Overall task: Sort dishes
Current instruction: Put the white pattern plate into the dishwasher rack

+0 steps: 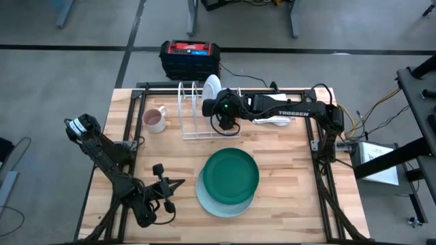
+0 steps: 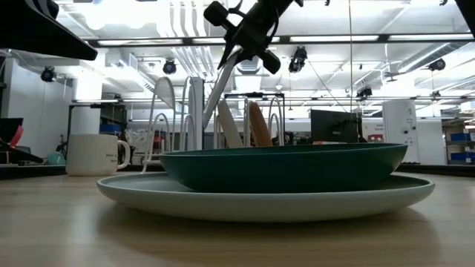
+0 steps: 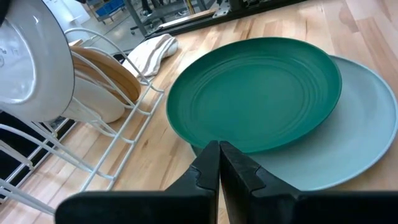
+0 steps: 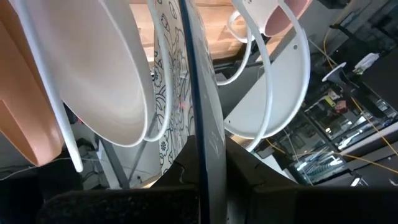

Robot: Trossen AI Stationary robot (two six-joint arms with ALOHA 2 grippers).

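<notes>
A white wire dish rack is seen standing toward the back of the pale wooden plank bench, and everything else is placed from it. The right tool is held over the rack, its two dark fingers closed on the thin rim of the grey-speckled patterned plate, which is carried upright, on edge, among the rack's curved wires. Just beside it in the rack a glossy white plate and a small brown plate are seen standing on edge, and a further white dish leans at the rack's far end. In front of the rack, well apart from it, the ridged dark green plate is stacked flat on the wider pale mint plate. A small pinkish mug is set just beside the rack on the left arm's side; a folded white cloth lies on the opposite side, partly covered by the right arm. The left tool is held low in front of the rack, near the stacked plates, its fingers pressed together on nothing.
</notes>
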